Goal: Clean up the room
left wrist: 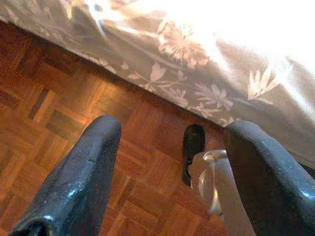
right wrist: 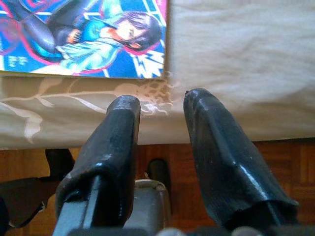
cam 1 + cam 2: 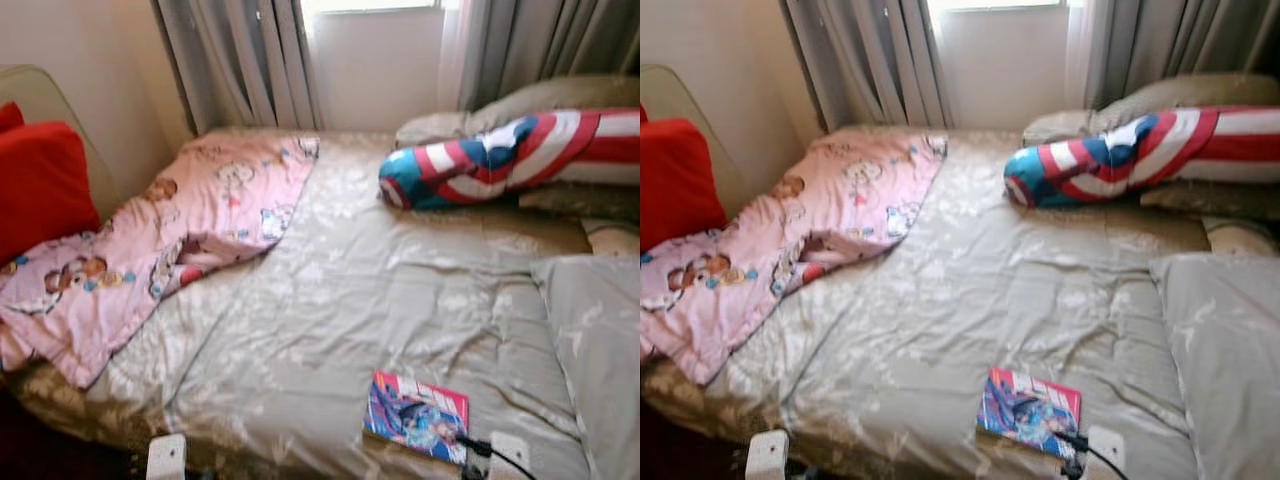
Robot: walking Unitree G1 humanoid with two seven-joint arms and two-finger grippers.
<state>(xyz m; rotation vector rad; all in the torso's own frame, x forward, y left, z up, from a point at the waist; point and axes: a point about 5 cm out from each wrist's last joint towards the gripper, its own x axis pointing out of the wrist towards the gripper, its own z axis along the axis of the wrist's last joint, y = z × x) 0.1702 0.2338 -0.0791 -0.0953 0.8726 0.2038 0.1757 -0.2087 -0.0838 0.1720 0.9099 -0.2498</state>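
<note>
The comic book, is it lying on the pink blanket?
No, the comic book lies on the beige sheet near the bed's front edge, apart from the pink blanket.

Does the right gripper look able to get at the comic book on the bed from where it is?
Probably yes. The right gripper sits at the bed edge with jaws open, and the comic book lies flat just beyond them with nothing between.

We take the bed (image 3: pixel 350 300) as our landmark. On its near edge, toward the right, lies a comic book (image 3: pixel 417 415). A blanket (image 3: pixel 170 240) is spread over the bed's left side, with a cushion (image 3: pixel 40 185) left of it. At the bed's far right rests a long bolster (image 3: pixel 500 160), pillows (image 3: pixel 560 100) behind it. Curtains (image 3: pixel 240 65) hang behind the bed. Another pillow (image 3: pixel 595 340) lies on its right edge.
</note>
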